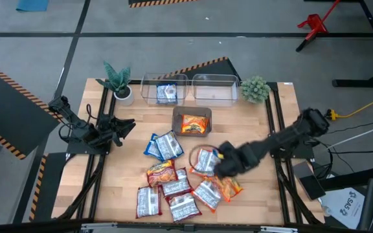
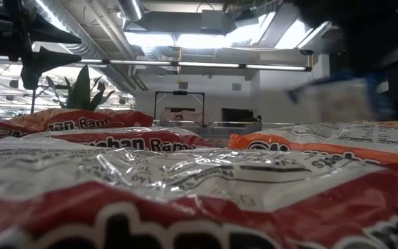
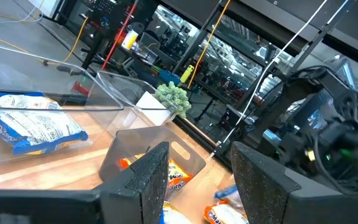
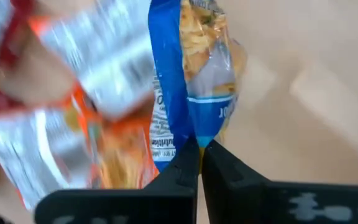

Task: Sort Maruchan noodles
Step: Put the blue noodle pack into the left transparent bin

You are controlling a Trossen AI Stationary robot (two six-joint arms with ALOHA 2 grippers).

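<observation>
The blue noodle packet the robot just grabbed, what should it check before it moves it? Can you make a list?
1. Right gripper shut on the blue packet: ok, fingers pinch its edge.
2. Only one packet pinched: ok in the right wrist view.
3. Packet lifted free of the pile: cannot tell.
4. Left clear bin already holds a blue packet, so it matches: ok.
5. Left gripper out of the way, at the table's left side: ok.
6. Grey tray holds an orange packet, wrong place for blue: ok to skip.
</observation>
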